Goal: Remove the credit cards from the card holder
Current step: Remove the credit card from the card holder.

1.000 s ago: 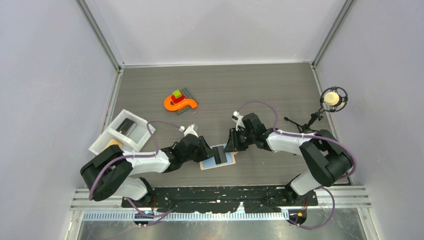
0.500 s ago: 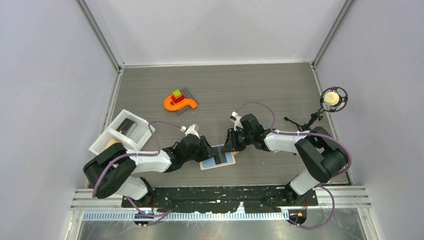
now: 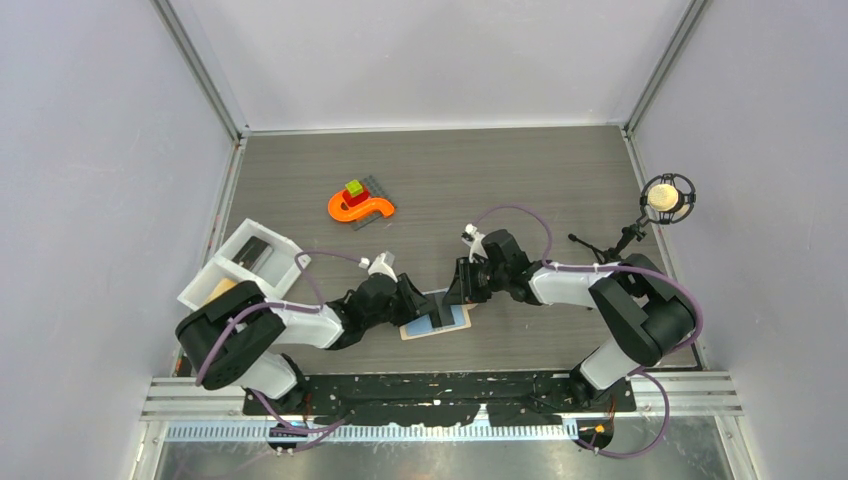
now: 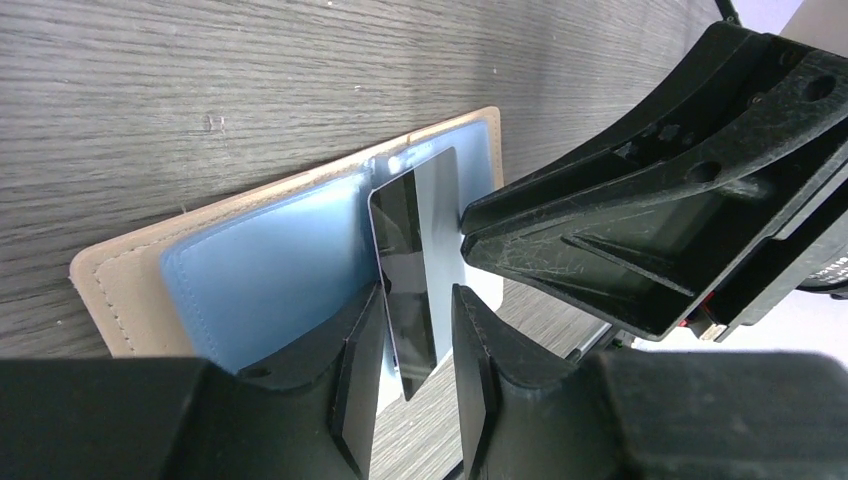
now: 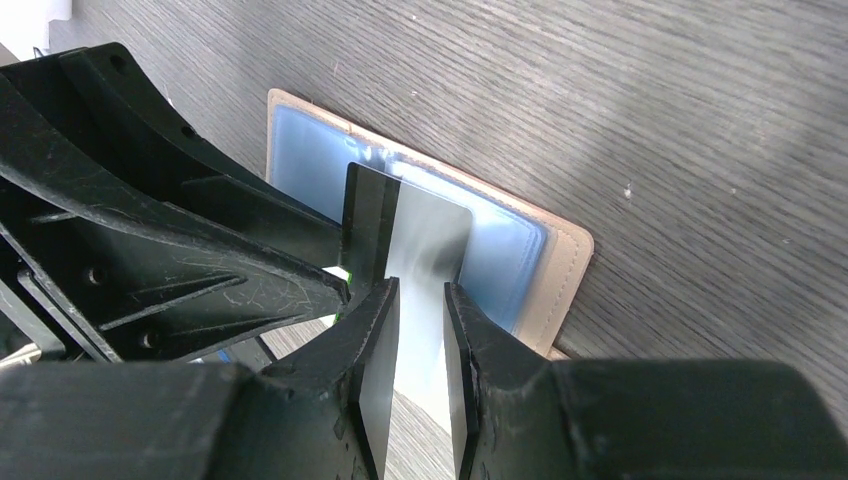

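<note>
The card holder [image 3: 432, 326] lies open on the table, beige outside and pale blue inside; it also shows in the left wrist view [image 4: 260, 270] and the right wrist view [image 5: 500, 250]. A dark credit card [image 4: 405, 270] sticks out of its middle pocket, seen too from the right wrist [image 5: 425, 225] and from above [image 3: 440, 310]. My left gripper [image 3: 420, 300] [image 4: 415, 295] is narrowly open with the card's end between its fingers, close to one pad. My right gripper [image 3: 458, 290] [image 5: 420, 288] is narrowly open at the card.
A white two-compartment tray [image 3: 283, 282] at the left holds a dark item and an orange-yellow item. An orange S-shaped toy [image 3: 360, 207] with blocks lies further back. A microphone [image 3: 668, 197] on a stand is at the right.
The left arm has drawn slightly back and left. The right gripper has edged a little left towards the card. The card holder and card have not visibly moved.
</note>
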